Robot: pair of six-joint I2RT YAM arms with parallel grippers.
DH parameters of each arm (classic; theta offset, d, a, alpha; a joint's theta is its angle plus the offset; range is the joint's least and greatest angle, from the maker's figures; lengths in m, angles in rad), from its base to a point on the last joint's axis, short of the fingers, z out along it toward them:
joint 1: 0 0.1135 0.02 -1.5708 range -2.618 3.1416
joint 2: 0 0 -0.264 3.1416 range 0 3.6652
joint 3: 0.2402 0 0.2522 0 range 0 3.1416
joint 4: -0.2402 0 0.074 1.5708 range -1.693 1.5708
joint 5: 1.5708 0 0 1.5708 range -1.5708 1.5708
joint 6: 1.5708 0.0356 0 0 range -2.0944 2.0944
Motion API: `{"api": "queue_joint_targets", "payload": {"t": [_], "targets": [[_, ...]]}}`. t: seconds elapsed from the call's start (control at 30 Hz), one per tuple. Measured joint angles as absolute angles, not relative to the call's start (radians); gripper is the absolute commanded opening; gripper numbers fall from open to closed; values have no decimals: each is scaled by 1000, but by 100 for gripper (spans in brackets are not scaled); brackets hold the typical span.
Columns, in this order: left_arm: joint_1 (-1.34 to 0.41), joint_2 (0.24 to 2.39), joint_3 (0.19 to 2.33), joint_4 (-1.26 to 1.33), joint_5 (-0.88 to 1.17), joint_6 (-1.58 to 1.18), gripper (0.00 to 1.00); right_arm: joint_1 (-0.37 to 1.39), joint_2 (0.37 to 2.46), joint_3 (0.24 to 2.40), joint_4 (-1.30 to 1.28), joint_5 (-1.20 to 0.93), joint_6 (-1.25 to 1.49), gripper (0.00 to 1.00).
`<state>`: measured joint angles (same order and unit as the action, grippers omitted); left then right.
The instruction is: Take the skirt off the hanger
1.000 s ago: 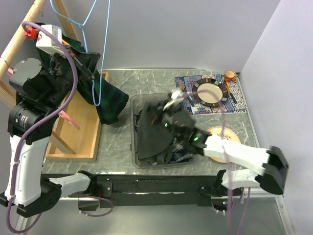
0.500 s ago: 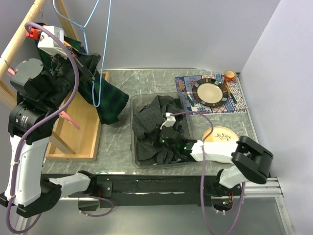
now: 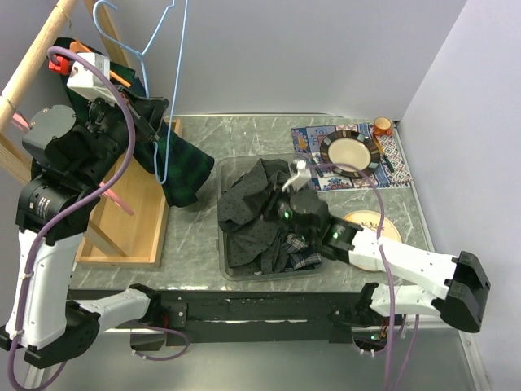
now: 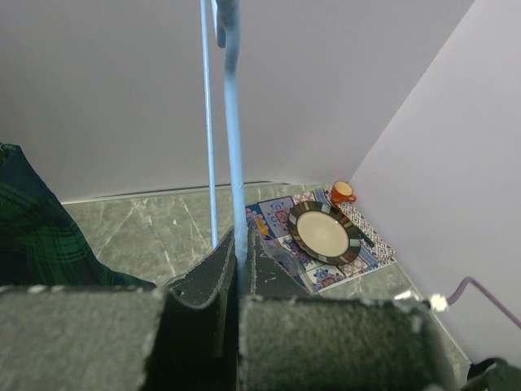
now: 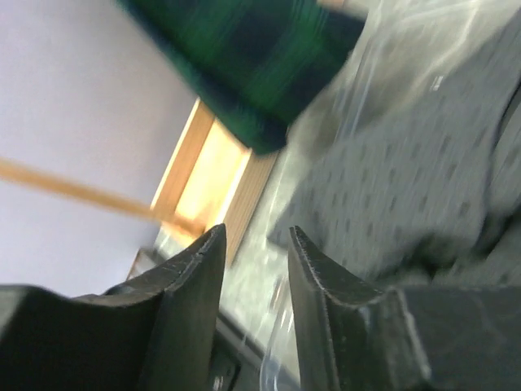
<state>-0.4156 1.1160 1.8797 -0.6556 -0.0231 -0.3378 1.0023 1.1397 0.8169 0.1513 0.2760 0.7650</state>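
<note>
A light blue wire hanger (image 3: 179, 73) hangs bare, high at the back left. My left gripper (image 3: 151, 110) is shut on its lower wire, which shows in the left wrist view (image 4: 232, 147) pinched between the pads (image 4: 238, 244). A dark grey dotted skirt (image 3: 244, 204) lies crumpled in the clear bin (image 3: 221, 244), off the hanger. My right gripper (image 3: 277, 218) hovers over the bin's cloth, jaws open and empty (image 5: 256, 236), with the dotted skirt (image 5: 407, 179) just beside it.
A green plaid garment (image 3: 183, 167) hangs from the wooden rack (image 3: 122, 228) at left, just left of the bin. A plate (image 3: 350, 153) on a patterned mat, an orange cup (image 3: 381, 125) and a wooden disc (image 3: 370, 224) sit at right.
My right gripper dropped low into the bin, then rose and drew back; the dotted skirt now lies spread in the bin. My left gripper lowered the hanger slightly.
</note>
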Motion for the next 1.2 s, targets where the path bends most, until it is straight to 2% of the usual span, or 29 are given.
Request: {"api": "queue_joint_targets", "payload": {"t": [0.17, 0.33, 0.5, 0.57, 0.73, 0.87, 1.03, 1.2], "targets": [[-416, 1117, 1880, -656, -23, -338, 1, 908, 1251, 966, 134, 326, 701, 34], [-416, 1121, 1880, -660, -15, -337, 1, 862, 1382, 879, 179, 336, 722, 32], [-416, 1121, 1861, -658, -16, -340, 1, 861, 1616, 806, 186, 292, 772, 34], [-416, 1100, 1814, -648, -22, -353, 1, 859, 1648, 836, 165, 289, 765, 39], [-416, 1074, 1767, -657, -50, -382, 1, 860, 1539, 913, 47, 310, 707, 60], [-416, 1069, 1767, -655, -80, -424, 1, 871, 1363, 966, -30, 334, 634, 71], [-416, 1058, 1766, -646, -84, -478, 1, 1025, 1168, 1072, -6, 413, 445, 77], [-416, 1057, 1767, -634, -81, -539, 1, 1286, 1146, 1198, 148, 490, 135, 76]]}}
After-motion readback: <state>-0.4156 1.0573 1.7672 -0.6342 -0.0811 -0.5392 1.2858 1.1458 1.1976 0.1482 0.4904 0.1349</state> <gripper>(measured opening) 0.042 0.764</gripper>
